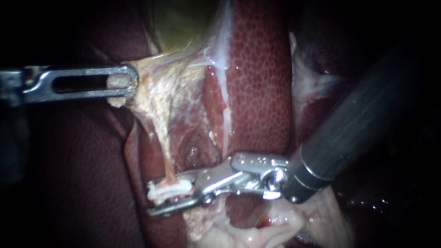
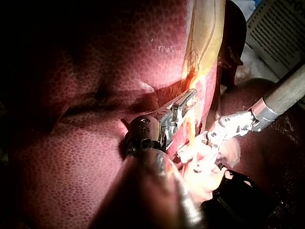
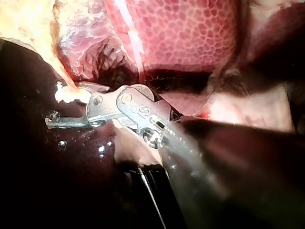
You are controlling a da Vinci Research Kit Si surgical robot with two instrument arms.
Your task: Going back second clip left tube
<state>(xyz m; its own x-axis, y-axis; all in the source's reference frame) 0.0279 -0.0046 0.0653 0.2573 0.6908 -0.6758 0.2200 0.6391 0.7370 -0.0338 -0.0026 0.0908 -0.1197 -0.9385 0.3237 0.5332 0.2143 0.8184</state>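
left instrument (image 1: 123, 85): hand clamped on pale tissue (image 1: 154, 92). right instrument (image 1: 155, 200): hand narrowly parted around white clip (image 1: 169, 188) on tube (image 1: 164, 154).

Two instruments (image 1: 123, 85) (image 1: 154, 202); one clip (image 1: 170, 187); two tubes (image 1: 161, 138); one gallbladder (image 1: 179, 23); one liver (image 1: 262, 92).

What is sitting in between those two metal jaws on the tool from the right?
A white clip, on a thin pale tube, lies between the open jaws of the right instrument. Below the clip the lower jaw covers the tube, so its course there is hidden.
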